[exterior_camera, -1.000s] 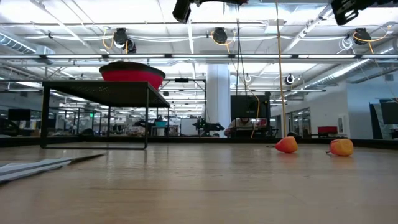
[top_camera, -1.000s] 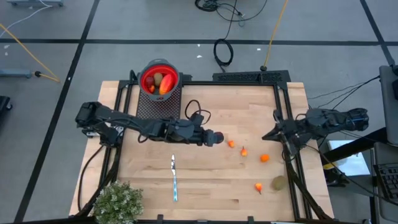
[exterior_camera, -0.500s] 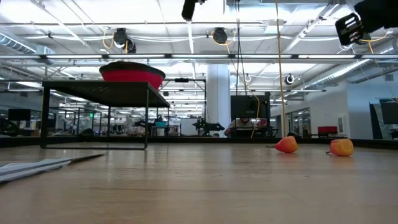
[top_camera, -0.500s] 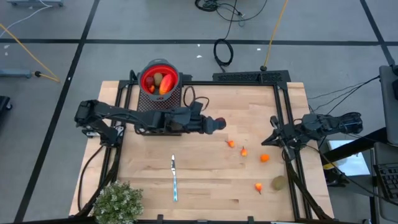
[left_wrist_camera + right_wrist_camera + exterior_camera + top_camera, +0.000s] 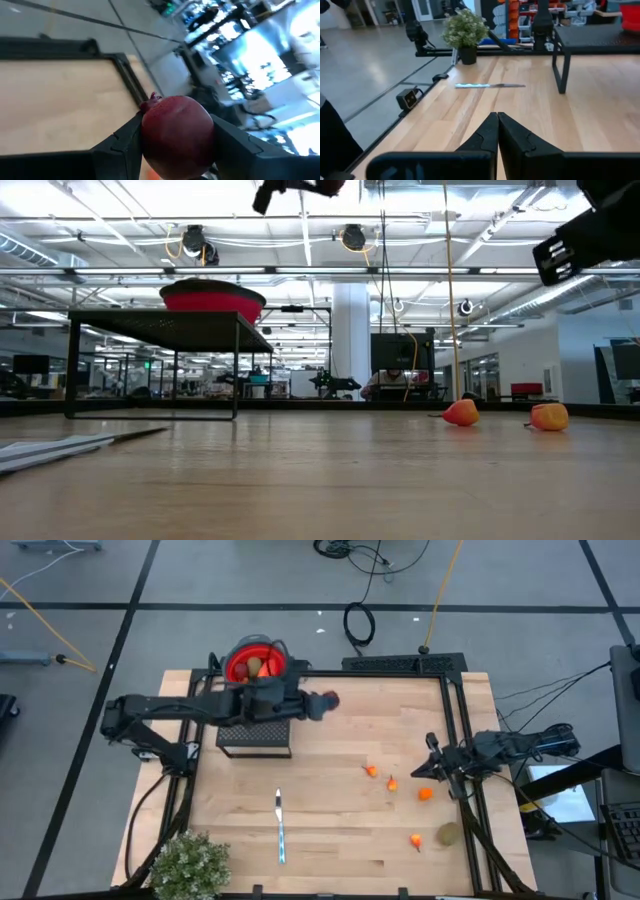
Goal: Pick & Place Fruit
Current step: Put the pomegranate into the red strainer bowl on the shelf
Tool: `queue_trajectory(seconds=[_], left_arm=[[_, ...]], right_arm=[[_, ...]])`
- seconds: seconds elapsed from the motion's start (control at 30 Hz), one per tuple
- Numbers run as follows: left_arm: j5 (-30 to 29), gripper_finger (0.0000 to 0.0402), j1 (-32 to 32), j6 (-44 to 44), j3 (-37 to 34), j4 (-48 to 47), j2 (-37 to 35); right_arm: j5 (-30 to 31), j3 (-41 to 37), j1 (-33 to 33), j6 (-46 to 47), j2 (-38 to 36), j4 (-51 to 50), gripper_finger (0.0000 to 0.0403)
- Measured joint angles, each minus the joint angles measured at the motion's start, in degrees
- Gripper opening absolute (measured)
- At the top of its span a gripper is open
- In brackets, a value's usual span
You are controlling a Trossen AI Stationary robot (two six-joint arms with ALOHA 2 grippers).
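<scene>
A dark red ball (image 5: 177,134) sits between the fingers of my left gripper (image 5: 320,703). The gripper hangs high above the table, just right of the red bowl (image 5: 255,661), which stands on a black mesh stand (image 5: 255,730). An elongated red-orange fruit and a brown-green oval lie in the bowl. Orange bits (image 5: 371,771) (image 5: 426,793) and a brown-green oval (image 5: 449,833) lie on the wooden table at the right. My right gripper (image 5: 430,772) is shut and holds nothing, by the right edge above the orange bits. My left gripper pinches the dark red ball by two opposite sides (image 5: 148,137) between its two fingers (image 5: 122,147). The fingers come nearly level from the table's left. The ball is lifted clear, high above the table.
A silver-and-teal knife (image 5: 280,826) lies in the near middle of the table. A bushy green plant (image 5: 190,865) stands at the near left corner. A black frame (image 5: 400,664) runs along the far edge. More orange bits (image 5: 392,783) (image 5: 415,839) lie at the right.
My left gripper has carried the dark red ball up and toward the table's far edge and left, from the table's middle to beside the red bowl, rolling a little. My right gripper, still shut, has sunk lower by the right edge.
</scene>
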Motion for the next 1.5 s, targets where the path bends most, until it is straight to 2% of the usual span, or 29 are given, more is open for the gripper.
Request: queue_trajectory(seconds=[0.3, 0.7, 0.8, 1.0, 1.2, 1.5], left_arm=[[0.1, 0.0186, 8.2, 4.3, 0.0, -7.8, -2.9], [6.1, 0.0186, 18.6, 8.6, 0.0, -9.9, -3.0], [6.2, 0.0186, 20.6, 10.0, 1.0, -13.8, -2.9], [0.7, 0.0186, 23.5, 14.1, 7.8, -27.7, -2.4], [-4.5, 0.0186, 25.9, 17.6, 12.6, -36.5, -2.4], [-6.3, 0.0186, 28.5, 17.9, 13.2, -46.6, -2.1]], right_arm=[[0.0, -2.5, 0.0, 0.2, -0.5, -0.1, 0.0001], [0.1, -6.0, -1.8, 1.9, -0.6, 0.3, 0.0000], [0.1, -6.9, -2.8, 3.3, -0.6, 0.2, 0.0000], [0.1, -7.6, -5.0, 4.7, -0.6, 0.4, 0.0000], [0.1, -7.7, -7.1, 4.3, -0.6, 0.2, 0.0000], [-0.1, -7.7, -9.0, 3.0, -0.6, 0.0, 0.0001]])
